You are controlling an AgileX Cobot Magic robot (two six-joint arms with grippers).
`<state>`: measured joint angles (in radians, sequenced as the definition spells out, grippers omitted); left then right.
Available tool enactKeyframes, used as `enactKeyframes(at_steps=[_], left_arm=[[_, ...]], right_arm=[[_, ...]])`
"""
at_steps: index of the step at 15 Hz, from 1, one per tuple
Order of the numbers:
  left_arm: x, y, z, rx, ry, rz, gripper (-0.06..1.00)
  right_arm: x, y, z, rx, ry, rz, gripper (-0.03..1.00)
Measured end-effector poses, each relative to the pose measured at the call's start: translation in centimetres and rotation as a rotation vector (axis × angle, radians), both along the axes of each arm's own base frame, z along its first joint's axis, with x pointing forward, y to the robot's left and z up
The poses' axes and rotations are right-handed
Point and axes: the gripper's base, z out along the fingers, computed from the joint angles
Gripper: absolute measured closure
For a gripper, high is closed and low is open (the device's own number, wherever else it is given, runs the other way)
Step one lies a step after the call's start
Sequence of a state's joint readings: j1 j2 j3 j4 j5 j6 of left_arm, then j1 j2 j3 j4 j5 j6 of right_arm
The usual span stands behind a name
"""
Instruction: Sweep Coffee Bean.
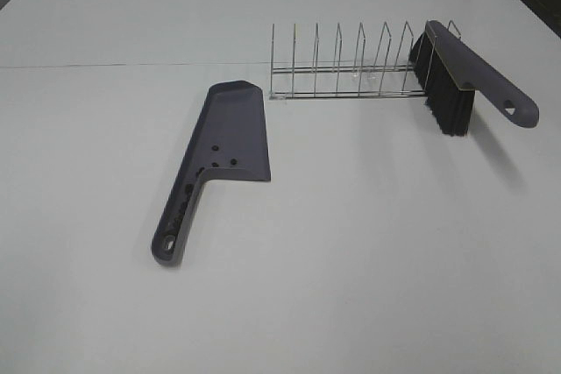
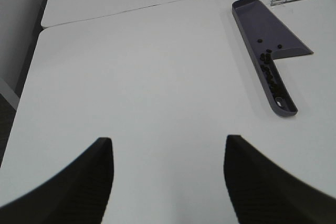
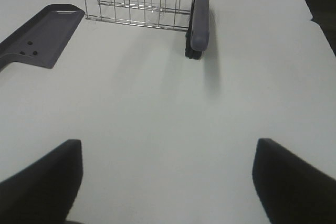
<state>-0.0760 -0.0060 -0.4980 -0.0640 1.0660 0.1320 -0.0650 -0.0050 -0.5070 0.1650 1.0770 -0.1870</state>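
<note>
Your left gripper (image 2: 168,182) and right gripper (image 3: 168,182) hang with jaws spread, grasping nothing. Coffee beans (image 1: 213,164) lie in the grey dustpan (image 1: 235,133) mid-worktop (image 1: 368,243); the brush (image 1: 456,85) leans in the wire rack (image 1: 342,67) toward the far edge.

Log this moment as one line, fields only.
beans: dark coffee beans in grey plastic dustpan, flat on table | brush: grey black-bristled brush leaning on wire rack | left gripper: open, empty | right gripper: open, empty

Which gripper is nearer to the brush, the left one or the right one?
Right. The brush on the wire rack lies ahead of the open right gripper; the left gripper faces the dustpan instead.
</note>
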Motion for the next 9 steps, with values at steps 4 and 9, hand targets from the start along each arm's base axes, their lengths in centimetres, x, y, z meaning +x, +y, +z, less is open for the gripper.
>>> enactKeyframes(at_steps=[4,9], left_arm=[[0.00,0.00,0.00,0.000,0.000,0.000,0.38],[0.00,0.00,0.00,0.000,0.000,0.000,0.38]], right_arm=[[-0.07,0.00,0.01,0.004,0.000,0.051,0.23],[-0.08,0.02,0.01,0.006,0.000,0.059,0.23]])
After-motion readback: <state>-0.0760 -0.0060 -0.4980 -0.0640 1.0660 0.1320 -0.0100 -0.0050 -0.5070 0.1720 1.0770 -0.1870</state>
